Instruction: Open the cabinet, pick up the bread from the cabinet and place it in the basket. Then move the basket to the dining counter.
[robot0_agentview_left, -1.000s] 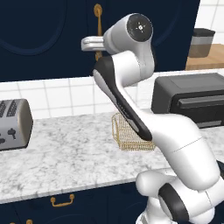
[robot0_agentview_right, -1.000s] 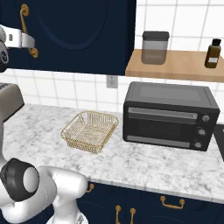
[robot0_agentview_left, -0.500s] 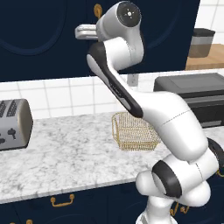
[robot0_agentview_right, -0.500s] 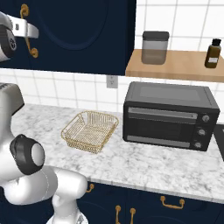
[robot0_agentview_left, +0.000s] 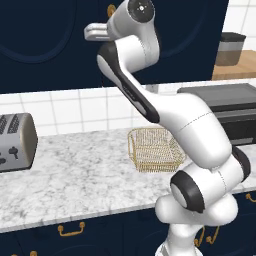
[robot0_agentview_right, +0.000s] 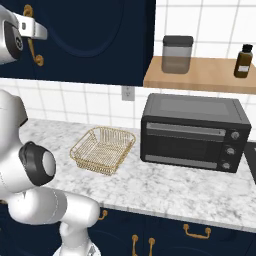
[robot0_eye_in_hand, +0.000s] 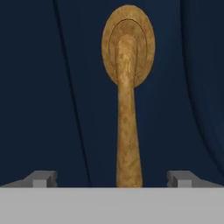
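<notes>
The cabinet is a dark navy wall unit whose arched doors are closed, so the bread is hidden. Its vertical brass handle stands straight ahead in the hand view. My gripper is open, and the handle's lower end rises midway between the two fingertips without touching them. From the right base view, the grey hand is held up against the door beside the handle. The golden wire basket sits empty on the marbled worktop. The dining counter is out of view.
A silver toaster stands at the worktop's left end. A black toaster oven sits right of the basket. Above it a wooden shelf carries a jar and a brown bottle. Navy drawers with brass pulls run below.
The arm has lifted the hand up the cabinet door toward the brass handle. The basket and the other things have stayed put, and the jaws remain wide.
</notes>
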